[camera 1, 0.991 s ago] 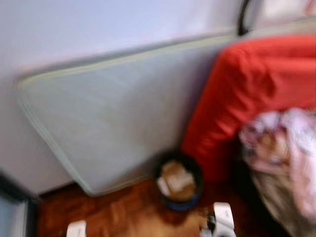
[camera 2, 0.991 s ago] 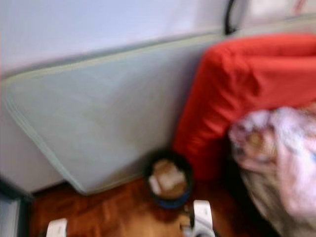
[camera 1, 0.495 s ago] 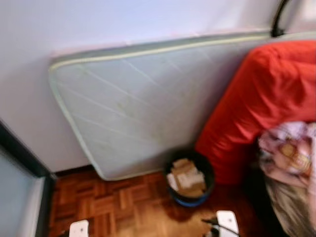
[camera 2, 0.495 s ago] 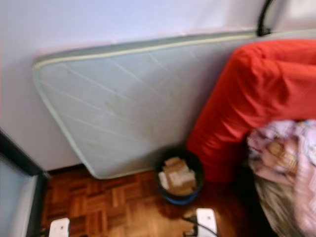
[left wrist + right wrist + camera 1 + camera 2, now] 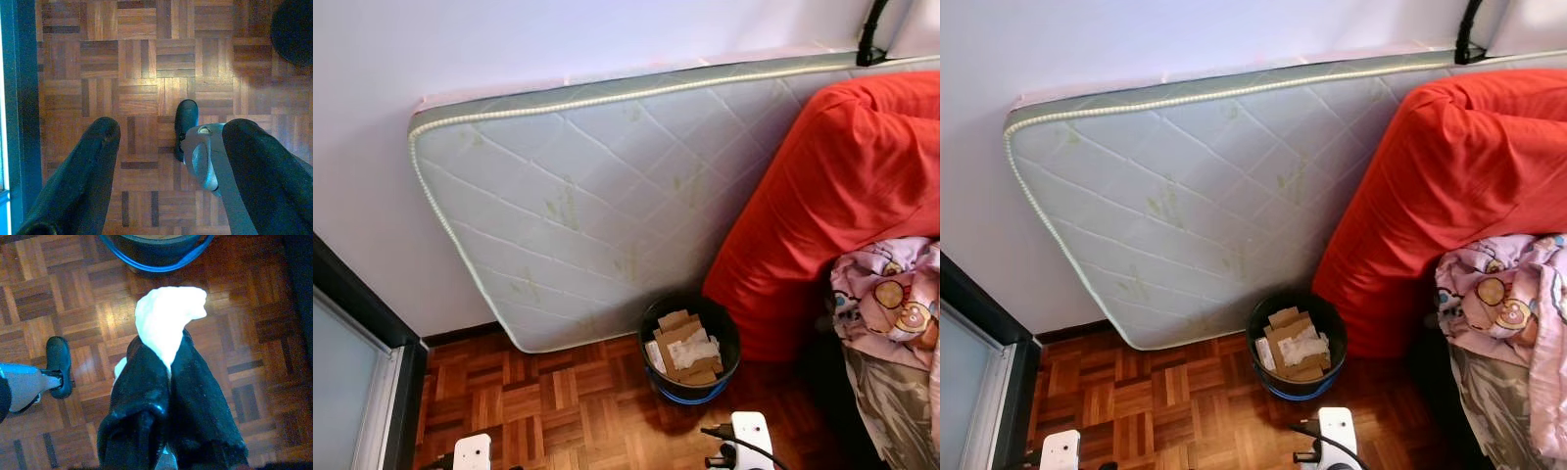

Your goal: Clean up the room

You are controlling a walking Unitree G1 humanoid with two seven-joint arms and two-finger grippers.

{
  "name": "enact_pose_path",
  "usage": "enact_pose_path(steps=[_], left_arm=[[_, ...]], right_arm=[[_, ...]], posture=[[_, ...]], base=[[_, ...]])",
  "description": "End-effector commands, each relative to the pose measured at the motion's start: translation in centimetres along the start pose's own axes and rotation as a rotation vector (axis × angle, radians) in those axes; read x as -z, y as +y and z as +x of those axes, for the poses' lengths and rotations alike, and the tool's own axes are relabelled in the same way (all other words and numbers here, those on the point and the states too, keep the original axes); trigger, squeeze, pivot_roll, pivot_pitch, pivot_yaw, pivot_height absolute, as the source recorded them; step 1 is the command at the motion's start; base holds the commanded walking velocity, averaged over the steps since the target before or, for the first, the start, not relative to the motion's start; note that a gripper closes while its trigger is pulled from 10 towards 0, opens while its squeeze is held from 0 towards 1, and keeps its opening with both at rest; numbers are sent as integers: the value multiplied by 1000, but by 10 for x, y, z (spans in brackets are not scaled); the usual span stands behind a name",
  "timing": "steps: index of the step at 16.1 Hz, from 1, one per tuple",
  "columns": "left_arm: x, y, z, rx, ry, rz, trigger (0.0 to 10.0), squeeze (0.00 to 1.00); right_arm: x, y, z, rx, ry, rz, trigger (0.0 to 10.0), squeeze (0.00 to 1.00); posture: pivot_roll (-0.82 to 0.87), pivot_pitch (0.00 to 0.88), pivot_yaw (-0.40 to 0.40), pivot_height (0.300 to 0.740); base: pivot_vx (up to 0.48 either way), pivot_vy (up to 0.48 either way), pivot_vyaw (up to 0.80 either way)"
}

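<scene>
Right wrist view: the right gripper (image 5: 168,357), jaws closed on a white crumpled tissue (image 5: 168,316), hangs just short of the part-filled bin (image 5: 689,346) by the mattress (image 5: 597,196); probably only the drop remains; left gripper (image 5: 166,147) open, empty.

A quilted mattress (image 5: 1185,196) is leaning against the wall, a black bin (image 5: 1295,343) of cardboard scraps is standing on the parquet floor (image 5: 1156,401) beside a red cushion (image 5: 1449,186), near a patterned blanket (image 5: 1503,304)
</scene>
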State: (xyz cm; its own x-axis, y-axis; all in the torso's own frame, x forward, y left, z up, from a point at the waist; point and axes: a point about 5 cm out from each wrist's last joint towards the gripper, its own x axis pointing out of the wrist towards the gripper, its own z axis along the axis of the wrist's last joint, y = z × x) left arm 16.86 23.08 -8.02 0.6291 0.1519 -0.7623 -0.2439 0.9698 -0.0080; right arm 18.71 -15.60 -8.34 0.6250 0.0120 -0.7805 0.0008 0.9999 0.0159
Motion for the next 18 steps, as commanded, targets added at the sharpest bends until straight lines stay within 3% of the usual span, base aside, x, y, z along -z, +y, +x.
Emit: enact_pose_path(steps=[1, 4, 6, 18], left_arm=[[9, 3, -2, -10, 32, 0, 10000, 0], [8, 3, -2, -11, 30, 1, 10000, 0], [8, 3, -2, -11, 29, 1, 10000, 0], [8, 4, -2, -12, 29, 1, 10000, 0]], right_arm=[[4, 0, -1, 1, 15, 3, 10000, 0], [4, 0, -1, -7, 15, -9, 10000, 0], [3, 0, -1, -9, 8, -5, 10000, 0], [3, -2, -1, -1, 2, 19, 10000, 0]], posture=[[52, 95, 3, 740], [53, 94, 5, 740], [53, 93, 5, 740], [53, 85, 5, 740]], base=[[240, 0, 0], [254, 0, 0], [270, 0, 781], [294, 0, 0]])
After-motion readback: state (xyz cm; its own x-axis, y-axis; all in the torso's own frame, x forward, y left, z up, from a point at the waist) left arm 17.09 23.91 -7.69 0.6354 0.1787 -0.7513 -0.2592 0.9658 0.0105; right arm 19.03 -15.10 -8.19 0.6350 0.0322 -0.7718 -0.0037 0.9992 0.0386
